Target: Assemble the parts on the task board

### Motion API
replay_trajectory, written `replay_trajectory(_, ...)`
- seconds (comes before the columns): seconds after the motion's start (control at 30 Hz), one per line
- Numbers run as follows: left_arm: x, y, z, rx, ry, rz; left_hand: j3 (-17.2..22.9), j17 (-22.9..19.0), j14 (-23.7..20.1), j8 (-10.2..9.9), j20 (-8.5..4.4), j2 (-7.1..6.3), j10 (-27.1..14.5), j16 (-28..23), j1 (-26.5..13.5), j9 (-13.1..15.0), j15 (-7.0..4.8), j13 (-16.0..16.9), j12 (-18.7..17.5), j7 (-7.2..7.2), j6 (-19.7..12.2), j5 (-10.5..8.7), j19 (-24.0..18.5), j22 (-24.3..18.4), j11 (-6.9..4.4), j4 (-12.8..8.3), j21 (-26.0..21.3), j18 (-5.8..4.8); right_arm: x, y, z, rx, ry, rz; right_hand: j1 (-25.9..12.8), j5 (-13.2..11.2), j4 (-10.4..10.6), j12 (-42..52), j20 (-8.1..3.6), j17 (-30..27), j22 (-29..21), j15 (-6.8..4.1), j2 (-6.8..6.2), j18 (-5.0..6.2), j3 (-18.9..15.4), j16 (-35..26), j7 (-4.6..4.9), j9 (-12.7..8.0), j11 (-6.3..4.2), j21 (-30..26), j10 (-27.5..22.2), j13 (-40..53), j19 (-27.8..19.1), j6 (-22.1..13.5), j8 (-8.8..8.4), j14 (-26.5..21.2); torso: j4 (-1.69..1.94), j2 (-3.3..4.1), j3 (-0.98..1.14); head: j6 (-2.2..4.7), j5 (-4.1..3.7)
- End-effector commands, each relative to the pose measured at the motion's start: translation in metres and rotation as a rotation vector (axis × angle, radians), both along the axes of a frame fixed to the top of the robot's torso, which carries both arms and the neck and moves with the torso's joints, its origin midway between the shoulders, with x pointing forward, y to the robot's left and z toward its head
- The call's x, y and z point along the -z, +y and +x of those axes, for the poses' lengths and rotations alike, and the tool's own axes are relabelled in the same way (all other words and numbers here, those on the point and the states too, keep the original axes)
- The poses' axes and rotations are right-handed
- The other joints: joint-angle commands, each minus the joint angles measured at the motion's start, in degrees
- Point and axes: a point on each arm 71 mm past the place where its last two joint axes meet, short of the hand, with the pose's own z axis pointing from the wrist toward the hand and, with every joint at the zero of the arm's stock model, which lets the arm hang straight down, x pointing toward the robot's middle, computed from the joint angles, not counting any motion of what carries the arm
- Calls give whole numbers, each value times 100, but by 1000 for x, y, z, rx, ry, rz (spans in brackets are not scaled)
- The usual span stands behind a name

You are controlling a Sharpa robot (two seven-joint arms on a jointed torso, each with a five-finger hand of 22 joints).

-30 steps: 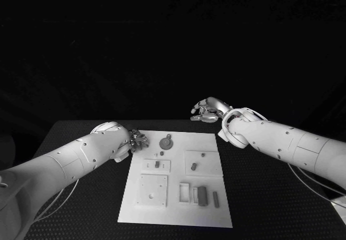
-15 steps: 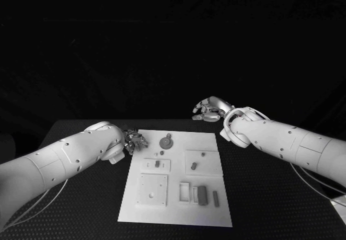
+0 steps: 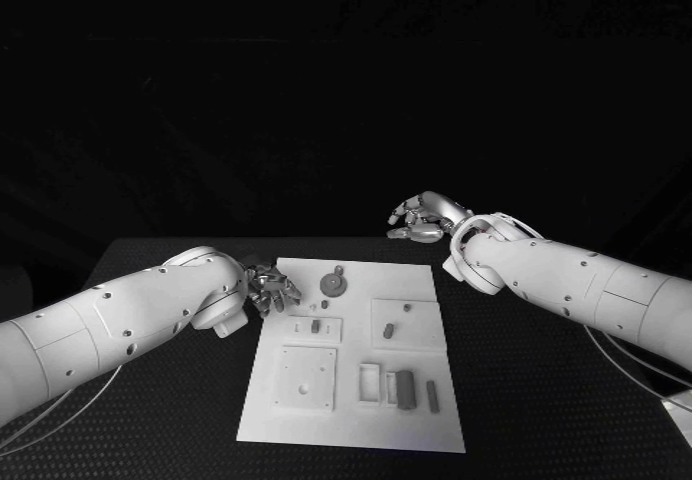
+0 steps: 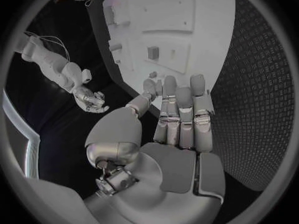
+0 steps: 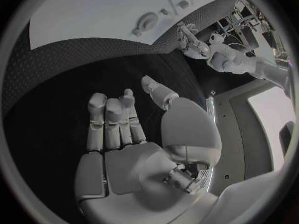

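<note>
Leftmost, silver many-fingered left hand hovering at the far left edge of the flat white rectangular task board, fingers curled inward, holding nothing. Centred on the black textured table, board bearing small grey parts: round disc-shaped part with a lug just beside that hand, short peg on a raised square, dark oblong block nearer the robot. Rightmost, silver right hand raised beyond the board's far right corner, well apart from it, fingers loosely spread, empty.
</note>
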Motion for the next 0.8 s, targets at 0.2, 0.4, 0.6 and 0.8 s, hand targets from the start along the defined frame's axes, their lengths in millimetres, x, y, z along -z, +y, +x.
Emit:
replay_trajectory(0.2,5,-10,-10,44,-32,96,21,15,130,141,-17,57,133,40,101,202,-70,-5,-11,-11,60,22,82,25,-54,3,51,-26,0,2,0,-14,1,-2,-26,11,22,32,-6,-6,7,-1,-8,237,-1,-5,47,10,28,-36,-29,-10,-10,16,-19,-30,-6,3,2,-26,21)
replay_trajectory(0.4,12,-14,-16,69,-19,132,26,19,143,141,-23,56,150,47,99,206,-76,-5,-14,-16,71,22,95,35,-60,1,56,-25,0,2,-1,-14,1,-2,-25,12,22,33,-6,-6,8,-1,-8,237,-1,-5,47,11,28,-36,-30,-11,-10,16,-20,-30,-5,5,2,-43,23)
replay_trajectory(0.6,20,-14,-23,101,4,157,35,24,154,139,-30,61,165,54,104,209,-83,-5,-17,-21,80,23,107,46,-65,-3,61,-24,0,1,-1,-13,2,-3,-24,12,22,34,-6,-6,8,-1,-8,237,-1,-5,47,11,28,-37,-30,-12,-10,16,-20,-30,-10,6,6,-59,25)
replay_trajectory(0.8,23,-14,-25,103,2,173,36,26,158,137,-31,61,170,57,102,210,-86,-4,-19,-22,82,22,111,52,-67,-4,63,-25,0,1,-1,-13,1,-3,-24,12,22,35,-6,-6,9,-1,-8,237,-1,-5,47,12,28,-37,-31,-12,-10,15,-20,-31,-4,5,7,-84,22)
